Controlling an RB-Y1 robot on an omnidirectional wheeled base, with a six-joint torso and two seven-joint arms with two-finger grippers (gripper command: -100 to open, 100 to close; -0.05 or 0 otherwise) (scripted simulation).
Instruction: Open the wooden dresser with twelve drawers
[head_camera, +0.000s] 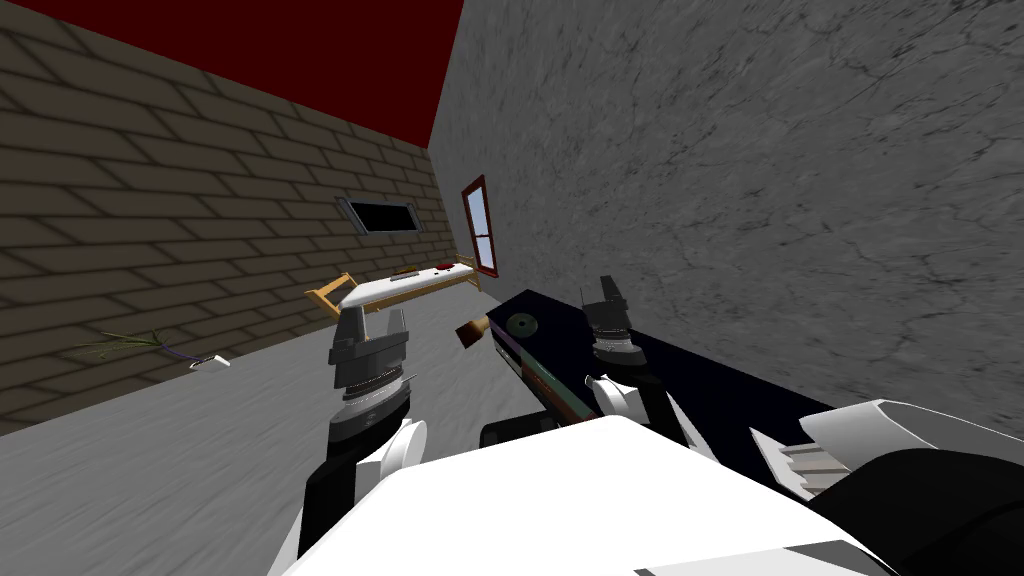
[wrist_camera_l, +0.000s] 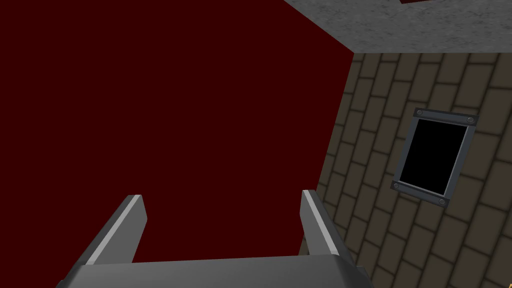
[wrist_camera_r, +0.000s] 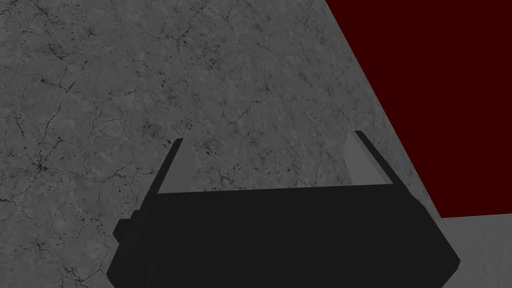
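Jaws of both pairs parted and empty, thin flat grey blades on dark boxes. Left gripper (wrist_camera_l: 220, 197) raised over the grey floor (head_camera: 200, 450). Right gripper (wrist_camera_r: 267, 137) by the dresser (head_camera: 555, 325), a long, dark, flat-topped block against the cracked grey wall (head_camera: 800, 200), with a round disc (head_camera: 520, 325) on top.

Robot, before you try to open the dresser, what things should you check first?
1. Left jaws open and empty: ok.
2. Right jaws open and empty: ok.
3. Dresser in sight: ok, its dark top runs along the grey wall on my right.
4. Drawer handle picked out: cannot tell, the front shows nearly edge-on.
5. Right jaws aimed at a drawer: not ok, they face the wall.
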